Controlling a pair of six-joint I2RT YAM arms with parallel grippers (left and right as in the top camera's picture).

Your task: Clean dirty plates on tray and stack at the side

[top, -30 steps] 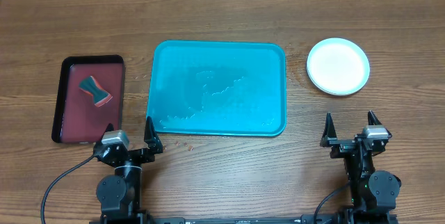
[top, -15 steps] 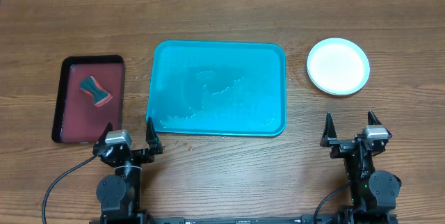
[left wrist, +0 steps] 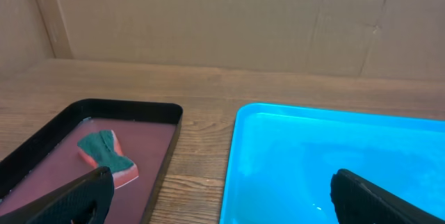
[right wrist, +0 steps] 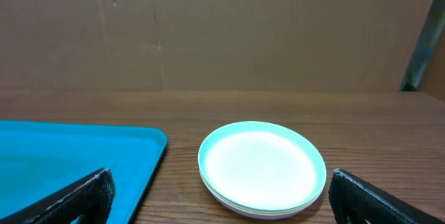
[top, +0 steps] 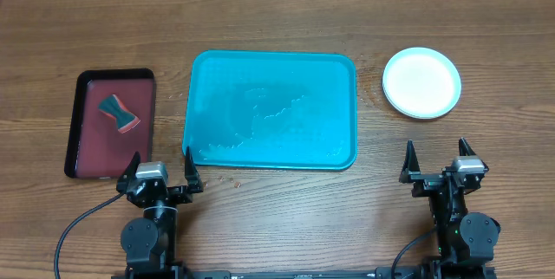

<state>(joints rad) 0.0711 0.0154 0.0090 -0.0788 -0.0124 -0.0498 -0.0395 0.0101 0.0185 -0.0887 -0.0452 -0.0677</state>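
From above, you see the blue tray (top: 329,88) in the middle of the table (top: 277,10) with nothing on it but pale, wet-looking streaks. The plates (top: 421,82) sit in one stack on the bare wood to its right, the top one clean. So the job looks finished or nearly so. The sponge (top: 118,113) lies in the dark-red tray (top: 114,73) on the left. Your left gripper (top: 161,168) and right gripper (top: 438,160) sit at the near edge, both wide open and holding nothing. From the left wrist, the sponge is near left and the blue tray's corner is just right, with a brown board wall (left wrist: 208,15) behind. From the right wrist, the stack shows layered rims with no red on top, though you cannot count three for certain.
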